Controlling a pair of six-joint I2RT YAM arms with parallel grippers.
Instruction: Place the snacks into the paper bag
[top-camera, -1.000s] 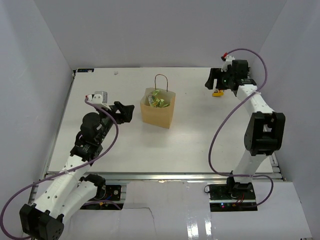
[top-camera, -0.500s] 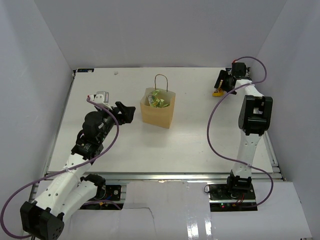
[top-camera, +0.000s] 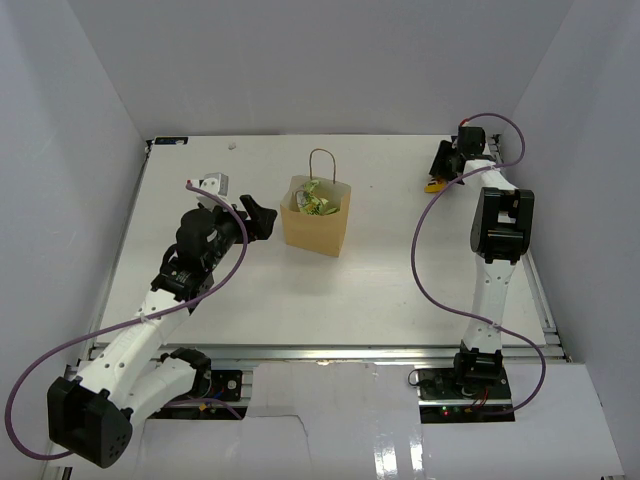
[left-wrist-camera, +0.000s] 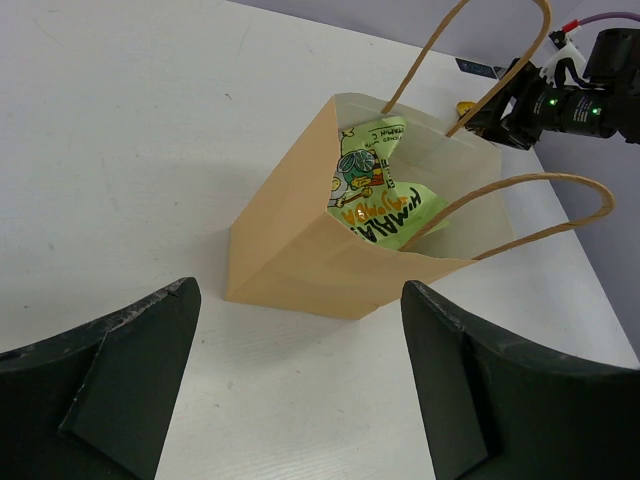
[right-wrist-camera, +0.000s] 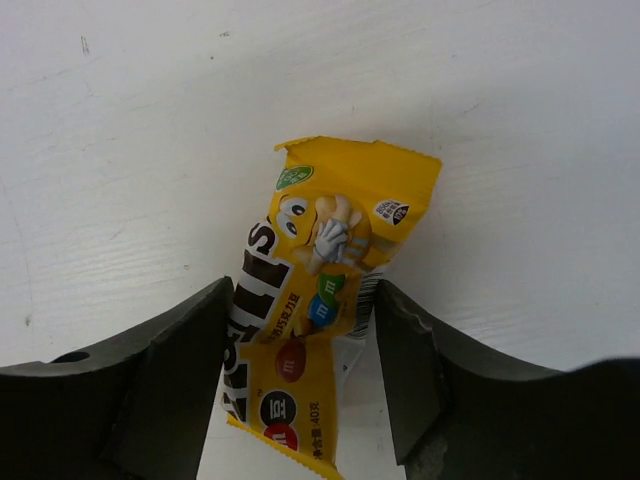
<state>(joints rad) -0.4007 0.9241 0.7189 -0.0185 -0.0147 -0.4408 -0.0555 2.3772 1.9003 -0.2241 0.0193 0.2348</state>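
Observation:
The tan paper bag (top-camera: 315, 228) stands upright mid-table, handles up. Green-and-yellow packets (top-camera: 318, 200) lie inside it, also showing in the left wrist view (left-wrist-camera: 385, 205) within the bag (left-wrist-camera: 300, 250). My left gripper (top-camera: 262, 218) is open and empty just left of the bag, its jaws wide apart in the left wrist view (left-wrist-camera: 300, 330). A yellow bar wrapper (right-wrist-camera: 330, 230) lies flat on the table at the back right (top-camera: 434, 186). My right gripper (top-camera: 442, 168) is down over it, open, one finger on each side of the wrapper (right-wrist-camera: 303, 300).
White walls enclose the table on three sides. The right arm's purple cable (top-camera: 425, 250) loops over the right part of the table. The right gripper (left-wrist-camera: 560, 100) shows beyond the bag in the left wrist view.
The right arm has swung its wrist down to the table so the jaws straddle the yellow wrapper. The left gripper has moved a little down and towards the bag.

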